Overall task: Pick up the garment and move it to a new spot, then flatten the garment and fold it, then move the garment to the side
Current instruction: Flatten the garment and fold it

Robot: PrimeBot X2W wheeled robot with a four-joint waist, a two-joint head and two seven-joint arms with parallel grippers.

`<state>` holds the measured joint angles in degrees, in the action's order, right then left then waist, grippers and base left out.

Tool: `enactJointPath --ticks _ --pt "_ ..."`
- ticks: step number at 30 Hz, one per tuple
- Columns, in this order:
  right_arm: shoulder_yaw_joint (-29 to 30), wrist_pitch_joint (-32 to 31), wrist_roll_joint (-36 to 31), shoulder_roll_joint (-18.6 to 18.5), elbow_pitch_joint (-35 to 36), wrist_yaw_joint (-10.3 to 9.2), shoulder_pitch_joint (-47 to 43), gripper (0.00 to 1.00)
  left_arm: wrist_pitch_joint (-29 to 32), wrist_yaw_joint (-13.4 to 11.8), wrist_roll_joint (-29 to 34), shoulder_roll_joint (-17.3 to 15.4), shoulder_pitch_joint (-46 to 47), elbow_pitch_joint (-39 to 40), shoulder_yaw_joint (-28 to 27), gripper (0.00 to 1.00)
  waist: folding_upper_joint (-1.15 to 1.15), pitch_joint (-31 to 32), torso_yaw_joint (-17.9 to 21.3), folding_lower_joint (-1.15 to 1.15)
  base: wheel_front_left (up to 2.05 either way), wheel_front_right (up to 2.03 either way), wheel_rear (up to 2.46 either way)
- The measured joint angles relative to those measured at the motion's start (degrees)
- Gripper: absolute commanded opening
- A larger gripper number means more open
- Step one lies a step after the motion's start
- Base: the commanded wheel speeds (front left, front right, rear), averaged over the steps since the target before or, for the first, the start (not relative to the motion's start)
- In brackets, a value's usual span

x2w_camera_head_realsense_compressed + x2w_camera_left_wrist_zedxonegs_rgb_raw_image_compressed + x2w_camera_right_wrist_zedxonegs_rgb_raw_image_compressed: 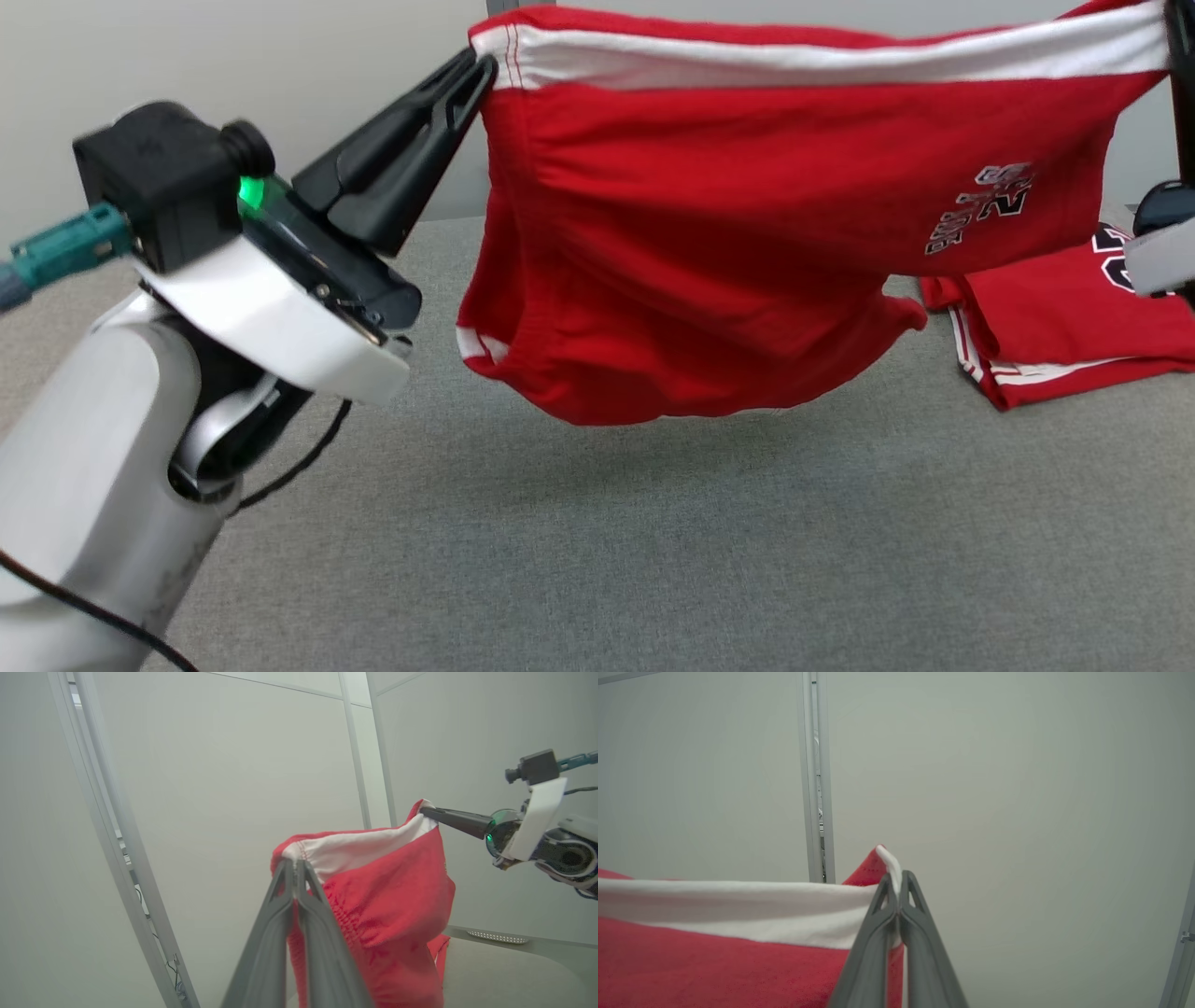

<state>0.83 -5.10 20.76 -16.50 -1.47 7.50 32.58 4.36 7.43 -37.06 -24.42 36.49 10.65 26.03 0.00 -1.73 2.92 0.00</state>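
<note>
A red garment [728, 243] with a white band along its top edge and a dark print hangs stretched between my two grippers, clear of the grey table [653, 560]. My left gripper [485, 70] is shut on the band's left corner. At the head view's top right edge, my right gripper [1176, 37] is shut on the right corner. In the left wrist view my left gripper [295, 863] pinches the band, the garment [387, 896] sags below, and my right gripper [423, 808] clamps the far corner. The right wrist view has my right gripper [896, 882] shut on the garment [714, 956].
A folded red garment [1055, 327] with white trim lies on the table at the right. Pale wall panels with a metal post [815, 774] stand behind the table. The table's far edge [514, 940] shows beside the hanging cloth.
</note>
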Motion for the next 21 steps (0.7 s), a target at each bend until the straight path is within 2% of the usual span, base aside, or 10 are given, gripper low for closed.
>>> enactJointPath --ticks 4,10,11,15,21 --pt "0.5 -4.2 3.4 1.6 -5.6 0.0 5.6 0.0 1.2 0.0 -3.3 -1.6 6.6 -6.0 2.3 0.0 0.0 -1.3 0.2 0.0 0.0 0.0 0.0" --pt "-3.1 -5.2 1.7 3.3 -19.3 0.01 18.8 0.0 -1.9 0.0 -2.8 -3.1 19.6 -21.1 7.3 0.0 0.0 -5.4 0.8 0.0 0.0 0.0 0.0" --pt "-3.7 -3.8 0.5 4.1 -24.1 0.01 24.4 0.0 -3.6 0.1 -2.2 -2.8 24.0 -26.2 9.0 0.0 0.0 -7.4 1.0 0.0 0.0 0.0 0.0" --pt "-3.0 1.8 -1.6 5.5 -33.5 0.03 36.7 0.0 -8.1 0.1 1.1 -1.7 34.6 -35.6 12.2 0.0 0.0 -12.5 1.1 0.0 0.0 0.0 0.0" --pt "-3.5 12.4 -6.3 7.0 -43.4 0.04 52.3 0.0 -17.3 0.1 5.7 0.4 49.5 -46.9 13.9 0.0 0.0 -21.4 1.0 0.0 0.0 0.0 0.0"
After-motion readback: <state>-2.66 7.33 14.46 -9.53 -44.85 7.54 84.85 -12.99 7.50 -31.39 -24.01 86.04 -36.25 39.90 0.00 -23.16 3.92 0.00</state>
